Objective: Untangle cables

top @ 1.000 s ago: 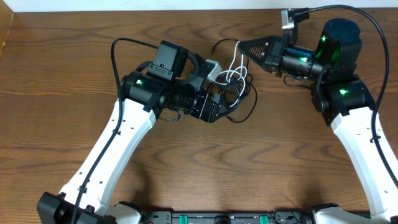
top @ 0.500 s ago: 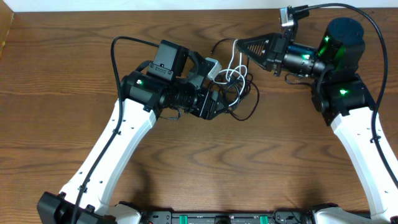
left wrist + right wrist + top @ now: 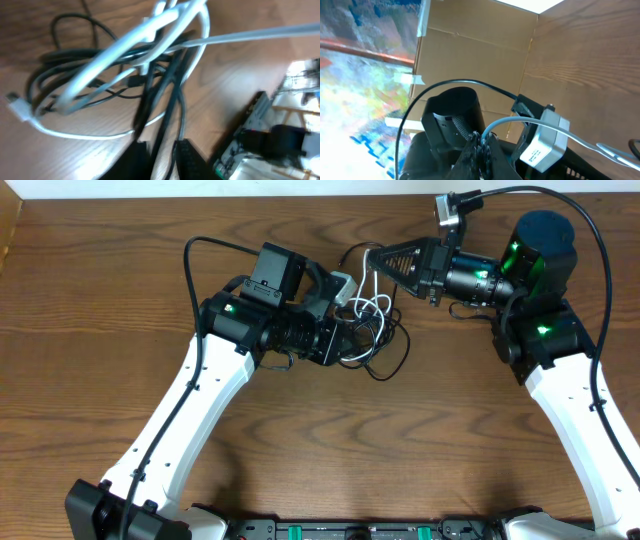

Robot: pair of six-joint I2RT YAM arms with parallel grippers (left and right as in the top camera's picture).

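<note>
Left claw tight on black cables, right claw clamped on white cable, all knotted together over wood table.

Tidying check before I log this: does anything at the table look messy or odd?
Yes. The white cable and black cables hang in one knotted bundle above the table, white loops threaded through black ones. One white strand runs taut to the right gripper, which pinches it.
</note>
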